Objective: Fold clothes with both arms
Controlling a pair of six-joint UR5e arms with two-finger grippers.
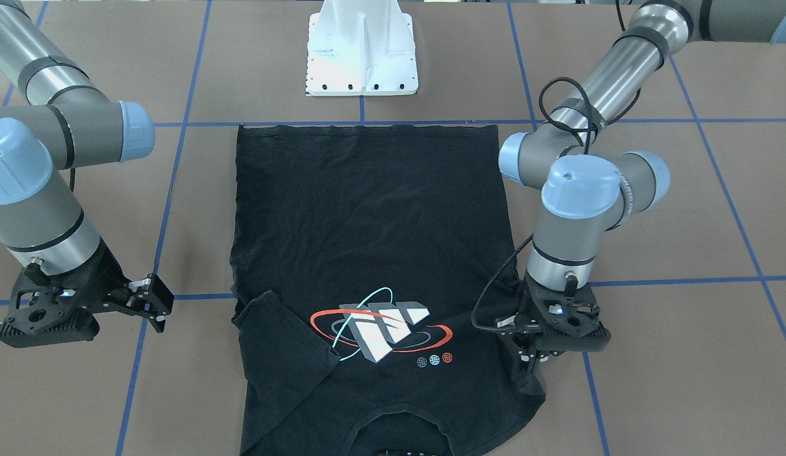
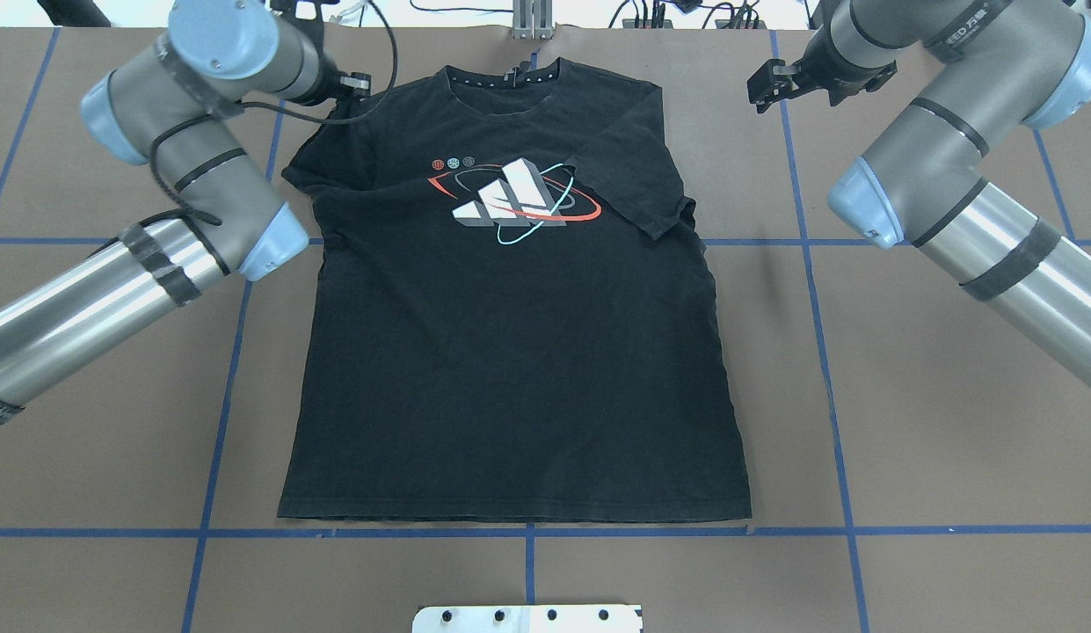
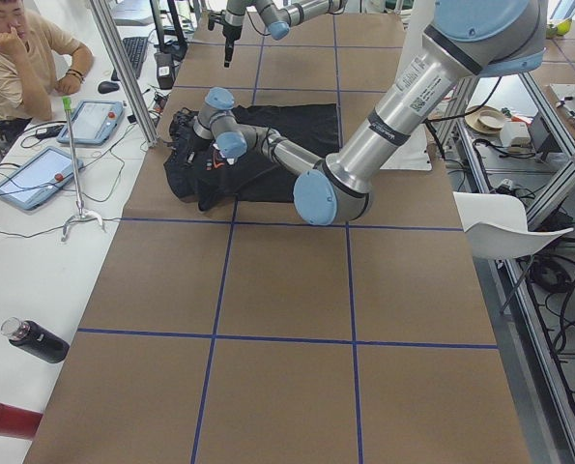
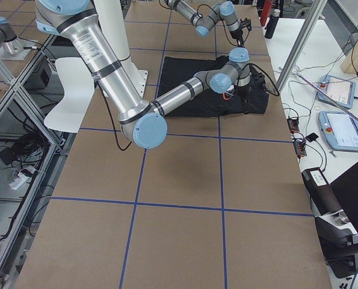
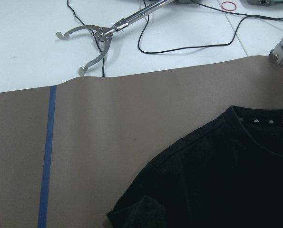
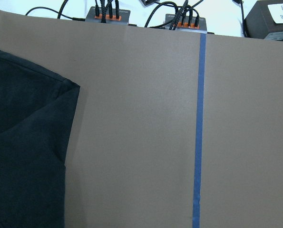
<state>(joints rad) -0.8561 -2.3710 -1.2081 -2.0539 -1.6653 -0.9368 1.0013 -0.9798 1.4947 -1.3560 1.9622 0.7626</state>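
Shirt: the black short-sleeved T-shirt [image 2: 510, 369] lies flat and print up in the middle of the brown paper-covered worktop with blue tape lines [image 2: 905, 396], with its collar [image 2: 505, 79] at the far side and its hem [image 2: 510, 514] near the robot

Right sleeve: the right sleeve [image 2: 629, 171] is folded in over the chest, its edge touching the white-grey block print ringed red and cyan [image 2: 510, 193]

Left sleeve: the left sleeve [image 2: 321, 167] is out to the side, a little bunched

Left jaws: on the grey jointed left arm [image 2: 185, 176], at the left sleeve near the shoulder; their tips are lost against the black cloth, so I cannot tell whether they are apart or clamped

Right jaws: on the grey jointed right arm [image 2: 941, 167], apart and empty, over bare worktop to the right of the folded sleeve, clear of the shirt

Handling: it looks light, limp and not fragile; a lifted part will probably sag and drag the rest along

Where to hold: probably the left sleeve's outer edge or shoulder seam, pinched low against the worktop, then carried in over the chest to mirror the right side

Risk: a shallow pinch may slip off the thin cloth, and a deep one may take both layers
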